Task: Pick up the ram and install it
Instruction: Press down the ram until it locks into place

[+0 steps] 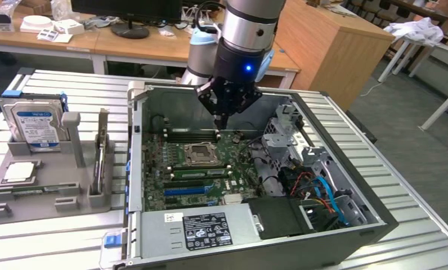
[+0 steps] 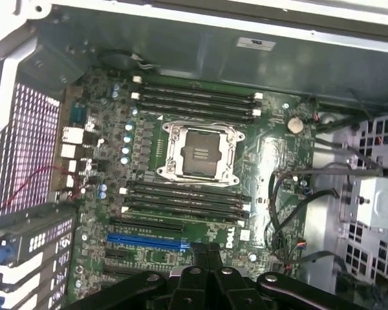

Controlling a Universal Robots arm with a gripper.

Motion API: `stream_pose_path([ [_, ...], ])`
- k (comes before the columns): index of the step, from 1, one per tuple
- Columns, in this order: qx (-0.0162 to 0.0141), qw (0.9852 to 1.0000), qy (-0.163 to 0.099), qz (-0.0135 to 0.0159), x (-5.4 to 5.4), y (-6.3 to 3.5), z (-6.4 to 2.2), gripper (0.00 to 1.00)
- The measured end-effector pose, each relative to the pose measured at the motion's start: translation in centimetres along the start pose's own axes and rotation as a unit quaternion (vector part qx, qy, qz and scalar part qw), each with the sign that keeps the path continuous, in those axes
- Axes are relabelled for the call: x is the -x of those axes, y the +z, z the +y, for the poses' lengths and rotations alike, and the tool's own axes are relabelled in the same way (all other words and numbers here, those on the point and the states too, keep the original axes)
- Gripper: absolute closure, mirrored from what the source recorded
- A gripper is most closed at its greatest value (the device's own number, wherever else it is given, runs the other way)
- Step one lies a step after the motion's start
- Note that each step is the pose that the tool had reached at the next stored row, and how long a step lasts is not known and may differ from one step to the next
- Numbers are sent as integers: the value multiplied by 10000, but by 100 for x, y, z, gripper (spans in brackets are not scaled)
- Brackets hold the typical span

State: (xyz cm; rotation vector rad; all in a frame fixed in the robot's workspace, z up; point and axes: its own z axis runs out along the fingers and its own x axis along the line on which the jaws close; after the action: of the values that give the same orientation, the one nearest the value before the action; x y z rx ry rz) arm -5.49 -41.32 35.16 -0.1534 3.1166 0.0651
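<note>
Claw (image 1: 221, 120) hangs inside open computer case (image 1: 374, 225), fingers together, nothing between them, tips well above motherboard (image 1: 201, 174). Ram (image 1: 102, 152) stands on edge in grey holder tray (image 1: 28, 197) on desk (image 1: 59, 242), at exterior view's left, outside case. Hard drive (image 1: 35, 125) upright in same tray, square processor chip (image 1: 19, 172) in front of it.

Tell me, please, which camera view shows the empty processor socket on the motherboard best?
The wrist view: it looks straight down on the processor socket, so its metal frame and dark empty centre are plain. The exterior view shows the same socket at a slant, inside the computer case, below the shut gripper.
</note>
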Motion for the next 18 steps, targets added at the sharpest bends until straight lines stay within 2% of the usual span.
stream_pose_path([
  [2, -3, 9999, 117, -2, 0, 2, 0, 90],
  [4, -3, 9998, 202, 13, -2, 3, 0, 90],
  [6, 2, 9996, 259, 62, -3, 4, 1, 90],
  [7, 9, 9996, 265, 103, -3, 5, 0, 90],
  [8, 9, 9996, 266, 115, -3, 4, 0, 90],
  [12, 10, 9996, 267, 117, -4, 4, 0, 90],
  [14, 20, 9995, 295, 128, -7, 5, 1, 90],
  [18, 44, 9992, 369, 177, -12, 4, 1, 90],
])
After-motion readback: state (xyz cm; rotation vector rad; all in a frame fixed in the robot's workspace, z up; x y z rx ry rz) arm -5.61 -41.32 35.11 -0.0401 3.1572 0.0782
